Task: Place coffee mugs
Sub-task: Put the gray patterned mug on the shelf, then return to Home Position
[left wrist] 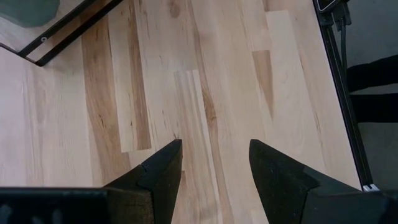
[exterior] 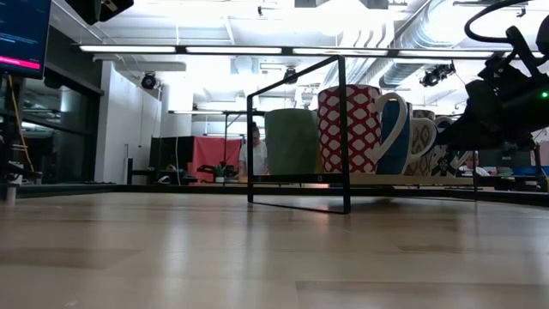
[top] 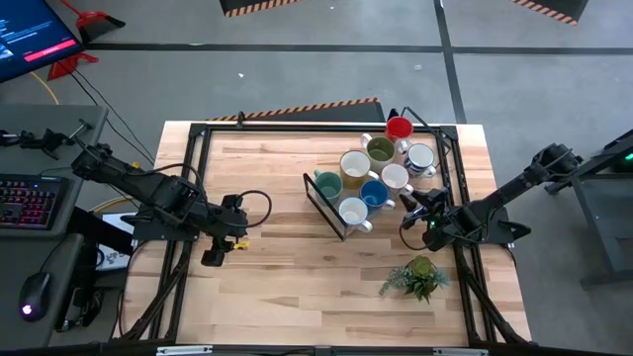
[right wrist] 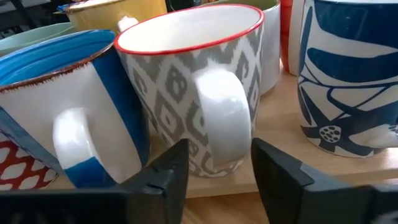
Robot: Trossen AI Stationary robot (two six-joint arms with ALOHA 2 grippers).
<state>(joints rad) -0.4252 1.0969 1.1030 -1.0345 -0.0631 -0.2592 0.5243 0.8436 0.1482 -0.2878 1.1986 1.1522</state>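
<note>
**Wooden table, mugs clustered on the wire rack**

Butcher-block table (top: 297, 277) with a black frame around its edge.

Right gripper (right wrist: 214, 165): fingers parted, a mug's handle between them. It sits low, at the white handle of the grey-diamond mug (right wrist: 193, 81), not touching. In the wrist view a blue-striped mug (right wrist: 68, 112) leans against that mug on one side; a white mug with dark blue pattern (right wrist: 348, 81) stands on the other.

From above, right gripper (top: 413, 206) is at the near-right edge of the mug cluster (top: 374, 173), which stands on a black wire rack (top: 324, 206) toward the table's far right. Red mug (top: 399, 128) at the far end.

Small potted plant (top: 417, 276) near the right arm, apart from the mugs.

Left gripper (left wrist: 211, 165): open, empty, over bare wood. From above, left gripper (top: 220, 247) is at the table's left side, well apart from the mugs.
</note>
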